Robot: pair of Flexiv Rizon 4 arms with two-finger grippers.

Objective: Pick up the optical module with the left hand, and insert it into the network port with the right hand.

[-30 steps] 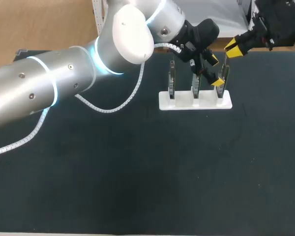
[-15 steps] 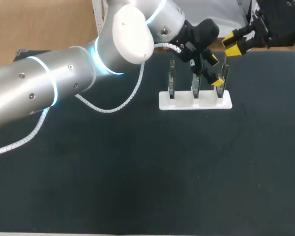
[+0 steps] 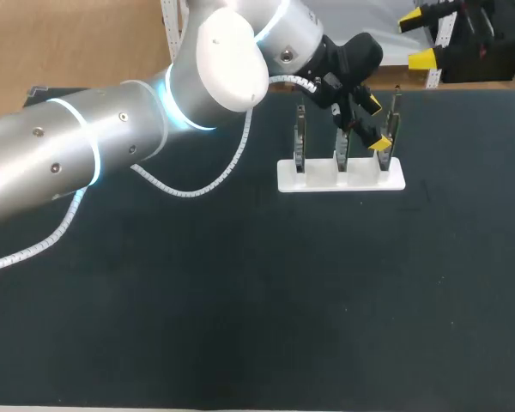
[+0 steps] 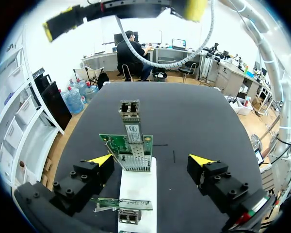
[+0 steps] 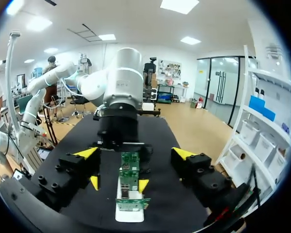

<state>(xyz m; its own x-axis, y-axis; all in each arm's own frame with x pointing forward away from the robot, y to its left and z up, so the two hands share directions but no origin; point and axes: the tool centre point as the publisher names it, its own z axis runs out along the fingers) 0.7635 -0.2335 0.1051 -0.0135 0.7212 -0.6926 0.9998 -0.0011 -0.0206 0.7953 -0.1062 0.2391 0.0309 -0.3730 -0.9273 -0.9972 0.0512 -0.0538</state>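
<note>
Silver left arm [image 3: 21, 167], glowing blue joint rings [image 3: 92, 146] (small screws [image 3: 39, 131] nearby), white coiled cable [image 3: 196, 190], black yellow-tipped claw [image 3: 377, 124]

Bright even overhead light, sheen on left arm [image 3: 232, 51], table [image 3: 257, 300] matte dark

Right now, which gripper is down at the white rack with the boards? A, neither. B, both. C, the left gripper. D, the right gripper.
C: the left gripper sits open right at the white rack, while the right gripper hangs open well away from it.
</note>
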